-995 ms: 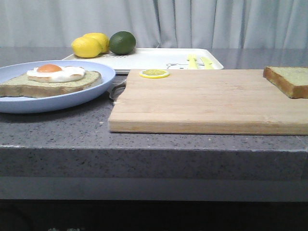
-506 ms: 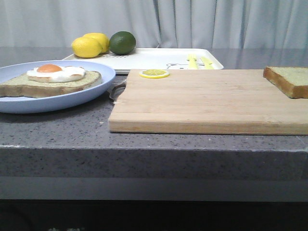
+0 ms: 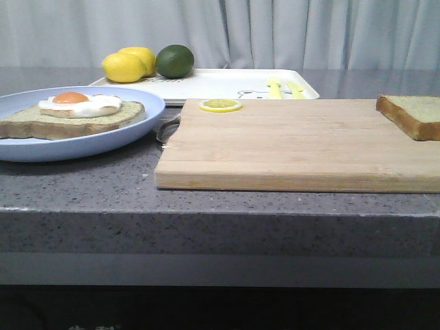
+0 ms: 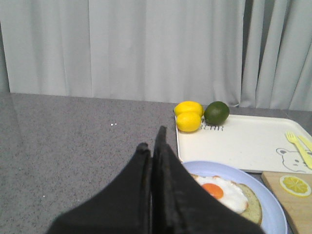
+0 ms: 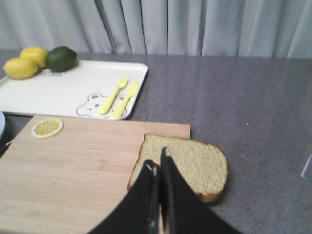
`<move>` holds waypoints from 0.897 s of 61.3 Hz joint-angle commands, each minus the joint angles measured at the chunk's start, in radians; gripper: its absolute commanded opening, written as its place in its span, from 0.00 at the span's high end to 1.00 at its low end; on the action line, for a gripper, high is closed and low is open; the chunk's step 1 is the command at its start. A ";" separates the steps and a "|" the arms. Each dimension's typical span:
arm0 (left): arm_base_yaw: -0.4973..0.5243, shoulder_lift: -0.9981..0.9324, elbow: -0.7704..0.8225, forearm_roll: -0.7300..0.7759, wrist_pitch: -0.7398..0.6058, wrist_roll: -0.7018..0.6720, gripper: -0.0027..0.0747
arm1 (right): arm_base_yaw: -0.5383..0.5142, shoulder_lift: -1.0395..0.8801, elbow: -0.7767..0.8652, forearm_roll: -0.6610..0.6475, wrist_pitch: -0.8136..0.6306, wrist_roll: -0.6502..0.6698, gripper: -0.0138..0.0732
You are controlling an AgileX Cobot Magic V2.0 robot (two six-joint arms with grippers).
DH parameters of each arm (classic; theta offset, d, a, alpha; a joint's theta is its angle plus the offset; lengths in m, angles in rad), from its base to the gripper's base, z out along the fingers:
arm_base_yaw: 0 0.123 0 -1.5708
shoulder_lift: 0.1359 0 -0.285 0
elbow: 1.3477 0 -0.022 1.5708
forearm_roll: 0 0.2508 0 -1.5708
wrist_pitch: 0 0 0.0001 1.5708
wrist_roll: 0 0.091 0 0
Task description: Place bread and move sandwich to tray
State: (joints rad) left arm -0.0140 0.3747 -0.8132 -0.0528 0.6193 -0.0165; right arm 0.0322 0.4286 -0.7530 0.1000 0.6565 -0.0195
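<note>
The bread (image 3: 414, 113) lies at the right end of the wooden cutting board (image 3: 295, 141), overhanging its edge; it also shows in the right wrist view (image 5: 191, 163). The sandwich (image 3: 72, 113), a bread slice with a fried egg, lies on the pale-blue plate (image 3: 137, 127) at the left; it shows in the left wrist view (image 4: 229, 195). The white tray (image 3: 220, 84) stands behind them. My left gripper (image 4: 152, 144) is shut and empty, beside the plate. My right gripper (image 5: 157, 163) is shut and empty, above the bread's near edge. Neither gripper shows in the front view.
Two lemons (image 3: 127, 64) and a lime (image 3: 174, 60) sit at the tray's left end. A yellow-green fork and knife (image 5: 118, 97) lie by the tray's bear print. A lemon slice (image 3: 220, 105) lies on the board's back left corner. Grey curtains hang behind.
</note>
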 commanded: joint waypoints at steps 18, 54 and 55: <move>0.002 0.074 0.042 -0.007 -0.075 -0.006 0.99 | 0.001 0.067 0.005 0.002 -0.016 -0.007 0.90; 0.002 0.080 0.044 -0.002 -0.079 -0.006 0.26 | 0.001 0.090 -0.001 0.068 -0.002 -0.007 0.14; 0.002 0.080 0.044 -0.002 -0.079 -0.006 0.26 | 0.001 0.100 -0.004 0.075 0.002 -0.006 0.14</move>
State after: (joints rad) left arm -0.0140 0.4388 -0.7428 -0.0510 0.6253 -0.0165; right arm 0.0322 0.4940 -0.7214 0.1397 0.7232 -0.0195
